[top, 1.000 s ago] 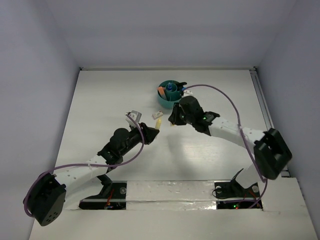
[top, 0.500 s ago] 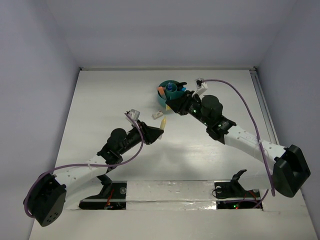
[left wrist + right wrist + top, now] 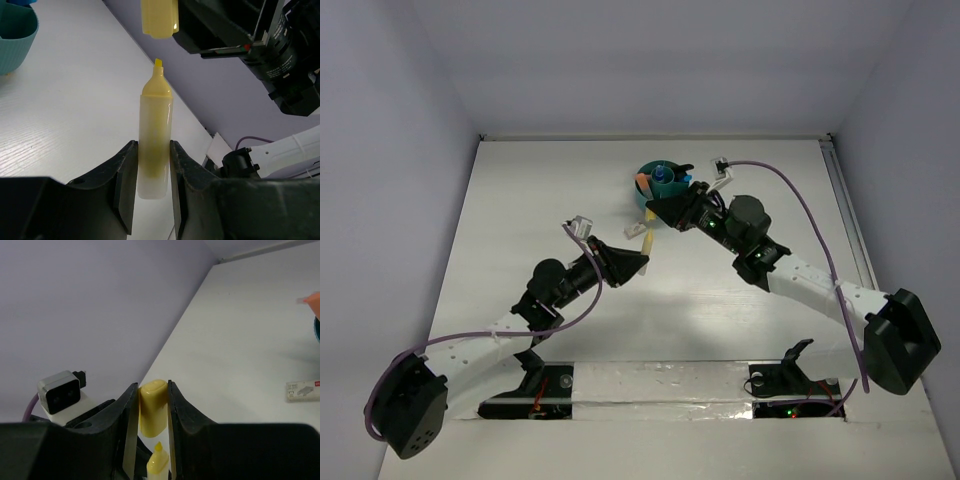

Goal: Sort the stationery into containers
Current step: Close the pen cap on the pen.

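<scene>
The left pincer [image 3: 151, 148] is closed narrowly around the barrel of one yellow highlighter [image 3: 155, 120]. It is held off the surface [image 3: 540, 200], near the teal organizer [image 3: 658, 198] at its 6 o'clock. In the top view the highlighter's long axis runs from 7 to 1 o'clock, bare chisel tip leading. One yellow cap [image 3: 152, 407] is clamped in the right pincer [image 3: 152, 390], open end facing the tip, with a small gap between them. One small white box [image 3: 304, 390] lies on the surface just beside them. The single organizer holds an orange piece, a blue one and a black one.
</scene>
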{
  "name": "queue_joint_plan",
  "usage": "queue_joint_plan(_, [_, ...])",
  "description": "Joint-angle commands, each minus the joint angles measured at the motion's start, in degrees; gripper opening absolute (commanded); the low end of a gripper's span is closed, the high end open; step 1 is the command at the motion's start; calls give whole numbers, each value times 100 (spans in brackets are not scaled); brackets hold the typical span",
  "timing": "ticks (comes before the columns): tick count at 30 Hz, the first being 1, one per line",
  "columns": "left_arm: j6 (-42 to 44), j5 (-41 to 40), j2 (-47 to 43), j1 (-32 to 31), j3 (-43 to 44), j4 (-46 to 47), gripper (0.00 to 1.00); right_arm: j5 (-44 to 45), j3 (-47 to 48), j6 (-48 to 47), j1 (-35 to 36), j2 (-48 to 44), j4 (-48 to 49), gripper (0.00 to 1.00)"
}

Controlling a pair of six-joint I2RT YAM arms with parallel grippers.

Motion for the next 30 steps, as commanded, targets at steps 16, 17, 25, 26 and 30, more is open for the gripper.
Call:
queue_joint_plan(16, [35,-65,-128,44,146,391,0,-223,-255,153,-20,-2,688,0])
queue_joint_plan(17, [44,-82,-137,44,155,391,0,-223,-255,153,-20,7,679,0])
queue_joint_plan(25, [88,-109,-137,44,190,330,0,-258,-281,153,-20,60,705,0])
queue_joint_plan(26, [88,-109,-145,44,181,321,0,-258,-281,153,-20,60,714,0])
queue_joint_plan(30, [106,-162,-163,44,181,303,0,-302,-325,161,-20,77,741,0])
